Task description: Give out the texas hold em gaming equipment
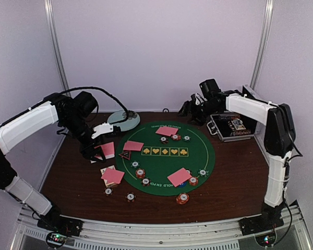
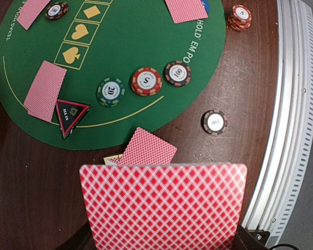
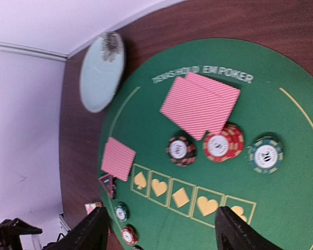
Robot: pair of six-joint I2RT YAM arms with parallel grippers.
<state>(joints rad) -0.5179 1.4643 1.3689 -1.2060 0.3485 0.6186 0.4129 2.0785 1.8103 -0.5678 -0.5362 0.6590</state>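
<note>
Left gripper point(image 1: 95, 151) was clenched on a deck of pink-backed cards point(image 2: 164, 205), holding it over the table point(image 2: 26, 198) just off the left edge of the green mat point(image 2: 135, 41). Beneath it a loose card point(image 2: 147, 149) lay on the wood beside the mat, with a face-up corner showing under it. Over the mat's far side, near the case point(image 1: 230, 126), the right gripper point(image 3: 161, 221) hung released, its fingers wide apart with nothing between them. Below it a pair of cards point(image 3: 201, 104) sat by the far rim, against a red chip stack point(image 3: 223, 143). A dark chip point(image 3: 181, 150) and a green chip point(image 3: 266, 154) lay to either side of that stack. At the mat's left lay a side card point(image 3: 117, 158), one corner touching the triangle marker point(image 2: 70, 112). The plate point(image 3: 101, 70) stood on the wood beyond the mat.
</note>
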